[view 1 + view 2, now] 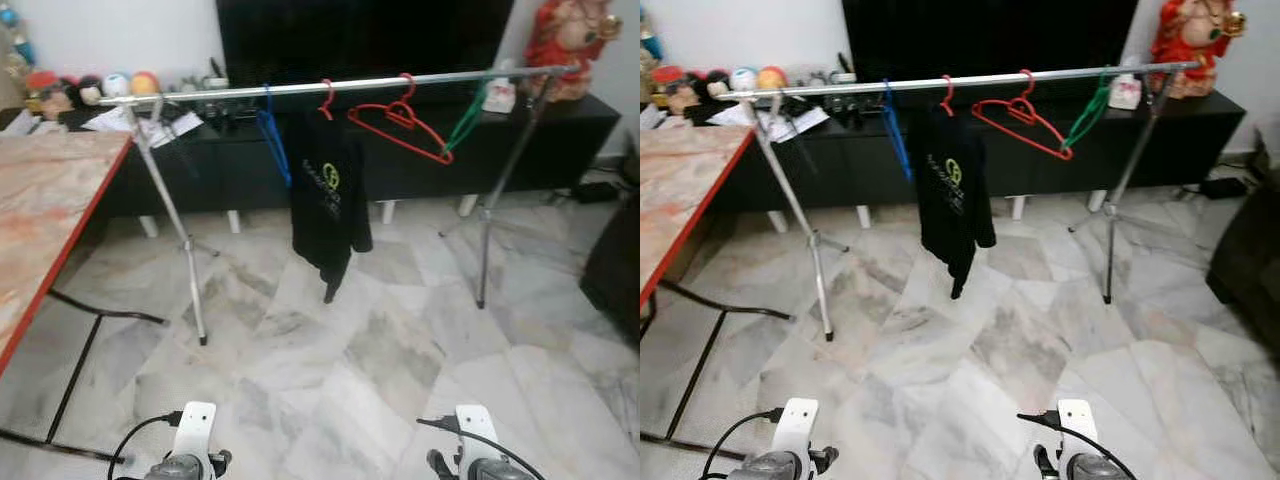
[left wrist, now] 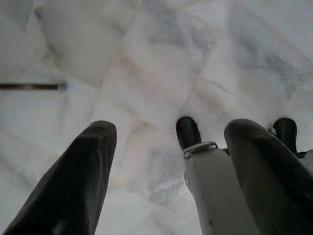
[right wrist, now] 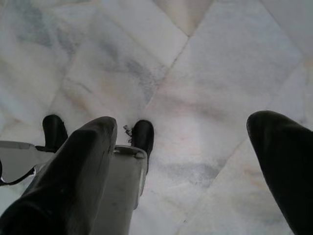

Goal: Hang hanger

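1. I see the red hanger point(image 1: 400, 125) hooked on the silver rail point(image 1: 340, 85) of the clothes rack, right of centre, hanging empty and tilted so its far shoulder dips toward the green hanger point(image 1: 465, 122).
2. The green hanger hangs just beside it on the right, near the rack's right leg point(image 1: 500, 200), and its lower end meets the tip of the red one.
3. Left of the red hanger, a second red hook point(image 1: 326, 98) carries a black garment point(image 1: 327, 205) with a yellow-green logo; the garment droops well below the rail.
4. A blue hanger point(image 1: 272, 140) hangs just left of the garment, touching its shoulder.
5. The rack stands on a pale marble floor point(image 1: 380, 370), its left leg point(image 1: 175, 230) near the corner of the red-edged bench point(image 1: 50, 220) on my left.
6. Behind the rack I see a low black cabinet point(image 1: 420, 170) with a dark screen point(image 1: 360, 35) above it, small toys point(image 1: 90, 88) at its left end and a red figure point(image 1: 565, 40) at its right end.
7. My left pincer point(image 2: 166, 161) points down at bare floor, its two black fingers point(image 2: 73, 181) well apart and holding nothing.
8. My right pincer point(image 3: 188, 171) likewise points at the floor, fingers point(image 3: 73, 181) spread wide and empty.
9. Both arms sit low at the near edge of the head view, well apart from the rack.
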Robot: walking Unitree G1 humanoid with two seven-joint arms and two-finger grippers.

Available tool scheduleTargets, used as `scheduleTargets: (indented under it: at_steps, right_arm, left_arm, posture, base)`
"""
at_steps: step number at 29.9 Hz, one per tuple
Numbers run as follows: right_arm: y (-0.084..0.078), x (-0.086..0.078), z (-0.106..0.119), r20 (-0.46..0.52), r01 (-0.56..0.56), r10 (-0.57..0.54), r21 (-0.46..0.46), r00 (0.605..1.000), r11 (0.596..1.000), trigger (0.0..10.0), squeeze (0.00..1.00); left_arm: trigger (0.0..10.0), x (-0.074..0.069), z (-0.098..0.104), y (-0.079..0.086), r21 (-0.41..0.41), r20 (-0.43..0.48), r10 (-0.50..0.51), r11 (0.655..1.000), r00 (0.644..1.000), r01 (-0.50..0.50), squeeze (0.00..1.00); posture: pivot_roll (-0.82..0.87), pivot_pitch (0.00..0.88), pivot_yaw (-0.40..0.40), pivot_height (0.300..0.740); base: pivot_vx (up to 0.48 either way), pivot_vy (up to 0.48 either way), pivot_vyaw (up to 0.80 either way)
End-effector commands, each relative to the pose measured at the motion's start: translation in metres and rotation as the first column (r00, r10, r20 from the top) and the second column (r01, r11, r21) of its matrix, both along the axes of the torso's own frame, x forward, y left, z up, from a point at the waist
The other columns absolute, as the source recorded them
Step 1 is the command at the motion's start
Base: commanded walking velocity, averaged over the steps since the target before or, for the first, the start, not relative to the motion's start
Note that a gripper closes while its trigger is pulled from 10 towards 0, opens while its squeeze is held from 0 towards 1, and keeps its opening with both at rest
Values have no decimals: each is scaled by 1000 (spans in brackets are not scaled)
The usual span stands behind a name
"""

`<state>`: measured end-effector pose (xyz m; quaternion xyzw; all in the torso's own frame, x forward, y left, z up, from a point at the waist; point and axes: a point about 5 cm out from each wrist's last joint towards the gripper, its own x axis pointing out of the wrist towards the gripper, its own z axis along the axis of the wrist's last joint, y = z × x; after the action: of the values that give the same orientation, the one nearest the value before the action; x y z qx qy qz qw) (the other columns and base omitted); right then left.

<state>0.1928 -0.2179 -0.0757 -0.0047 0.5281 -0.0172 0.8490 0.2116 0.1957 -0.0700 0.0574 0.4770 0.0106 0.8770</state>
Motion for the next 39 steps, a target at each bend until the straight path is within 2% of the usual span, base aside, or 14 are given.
scheduleTargets:
  at_steps: [1,18,33,39]
  right_arm:
    - [1,-1,-1,-4,-4,4,2,1000,1000,10000,0]
    - [1,1,0,0,-24,24,-8,1000,1000,10000,0]
    - [2,2,1,1,-43,43,-17,999,999,10000,0]
    - [3,3,1,2,-48,48,-19,999,999,10000,0]
  left_arm:
    - [10000,1,0,0,-7,0,3,1000,1000,-3,0]
    - [10000,2,1,1,20,-25,-53,998,998,53,0]
    - [10000,2,2,3,24,-24,-55,998,998,56,0]
    - [10000,2,2,3,27,-26,-67,997,997,68,0]
  posture:
    - [-64,0,4,740]
    - [-70,0,9,740]
    - [-75,0,15,740]
    - [-79,0,19,740]
  base:
    - [0,0,-756]
    - [0,-28,-757]
    - [0,0,-749]
    - [0,-181,-745]
